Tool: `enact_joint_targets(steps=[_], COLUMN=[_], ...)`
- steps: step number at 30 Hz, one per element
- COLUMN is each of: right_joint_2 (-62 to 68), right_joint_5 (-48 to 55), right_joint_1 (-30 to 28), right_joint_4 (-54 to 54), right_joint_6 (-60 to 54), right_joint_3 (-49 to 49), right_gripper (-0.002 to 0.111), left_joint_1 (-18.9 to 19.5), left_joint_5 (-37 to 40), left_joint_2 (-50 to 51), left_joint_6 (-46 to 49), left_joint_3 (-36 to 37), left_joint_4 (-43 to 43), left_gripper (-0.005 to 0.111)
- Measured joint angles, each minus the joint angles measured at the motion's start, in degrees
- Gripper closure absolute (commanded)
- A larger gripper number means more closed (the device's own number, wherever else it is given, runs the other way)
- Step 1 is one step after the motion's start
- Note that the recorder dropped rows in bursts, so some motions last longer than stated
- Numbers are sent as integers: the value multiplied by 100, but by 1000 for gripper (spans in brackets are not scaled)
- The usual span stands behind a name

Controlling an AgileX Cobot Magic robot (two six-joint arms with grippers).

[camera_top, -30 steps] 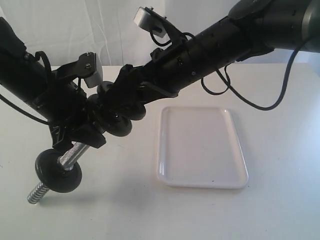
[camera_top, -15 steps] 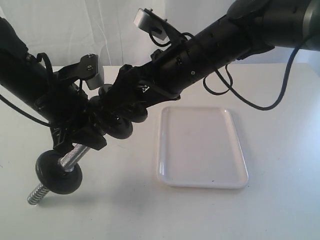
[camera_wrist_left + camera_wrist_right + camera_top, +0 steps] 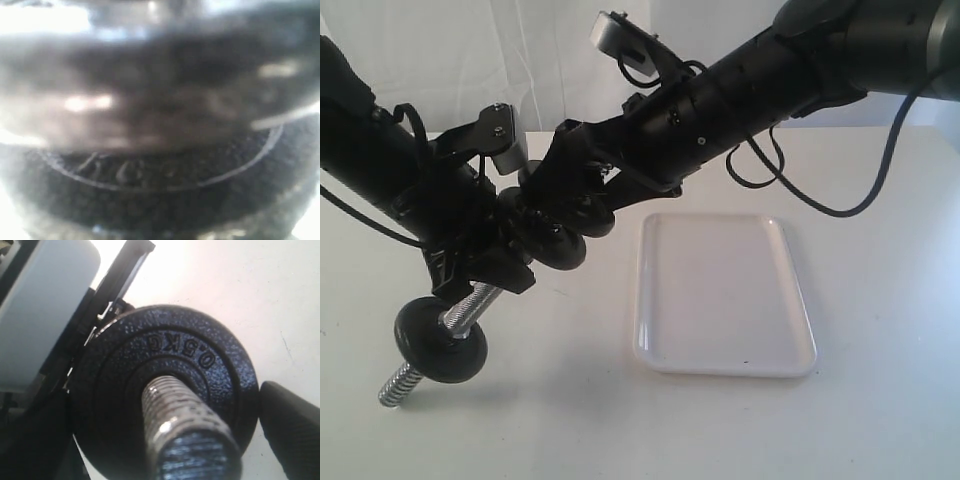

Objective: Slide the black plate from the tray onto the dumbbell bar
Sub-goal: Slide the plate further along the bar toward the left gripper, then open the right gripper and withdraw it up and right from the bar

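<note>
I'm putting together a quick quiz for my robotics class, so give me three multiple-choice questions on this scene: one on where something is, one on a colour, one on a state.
1. In the exterior view, where does the tray lie?
A) right of the dumbbell bar
B) left of it
C) on top of it

2. What colour is the tray?
A) black
B) white
C) chrome

3. In the right wrist view, the black plate marked 0.5KG is
A) lying in the tray
B) held apart from the bar
C) on the dumbbell bar

Answers: A, the bar sits left of the tray; B, it is glossy white; C, the threaded rod passes through its centre hole.
</note>
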Motion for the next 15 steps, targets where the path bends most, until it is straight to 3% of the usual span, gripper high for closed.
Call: enact_joint_targets(steps=[15], right_joint_2=[0], right_joint_5=[-68], right_joint_1=[0], right_joint_4=[0], right_joint_6=[372], right_joint_3=[0], right_gripper=[18], left_joint_1=[0], left_joint_5=[-82], left_joint_2=[0], left_joint_6=[-21], left_joint_3=[0], left_joint_4=[-23], left_gripper=[107])
